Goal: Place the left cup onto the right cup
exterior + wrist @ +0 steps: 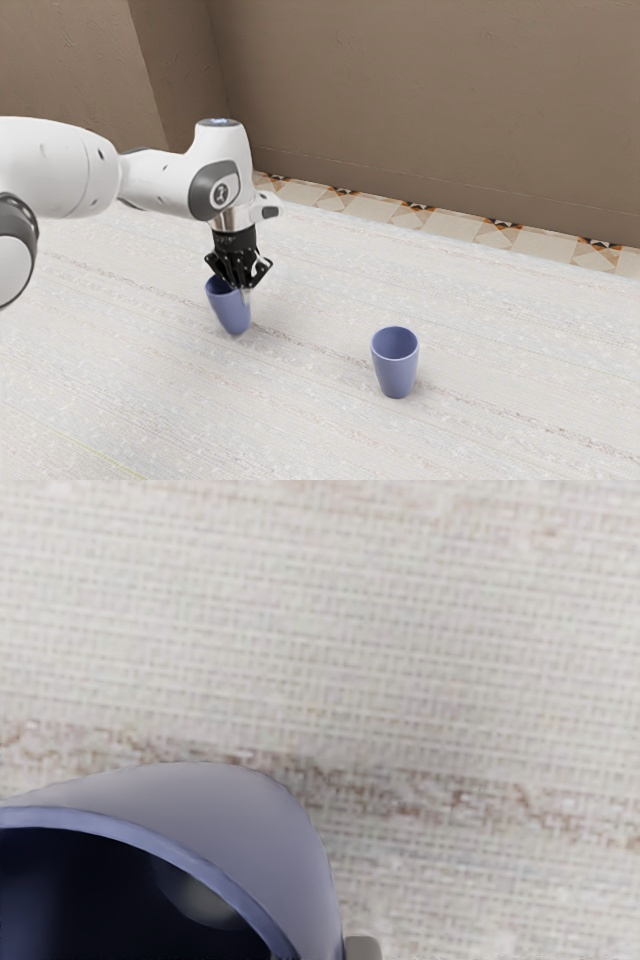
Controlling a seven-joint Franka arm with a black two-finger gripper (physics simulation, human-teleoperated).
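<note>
Pale woven surface point(520, 300), brown walls point(420, 90): gripper point(243, 280) is clamped on the rim of the left cup point(229, 308), tilted just below it, so the grab looks done, but stacking onto the right cup point(395, 362), well apart, isn't.

Colours, patterns noted
Plain periwinkle blue, darker inside: left cup point(230, 310), right cup point(396, 365); worktop point(480, 300) off-white, fine woven grain, faint tan streaks; claw point(245, 286) black; arm point(150, 180) white, grey joint caps
</note>
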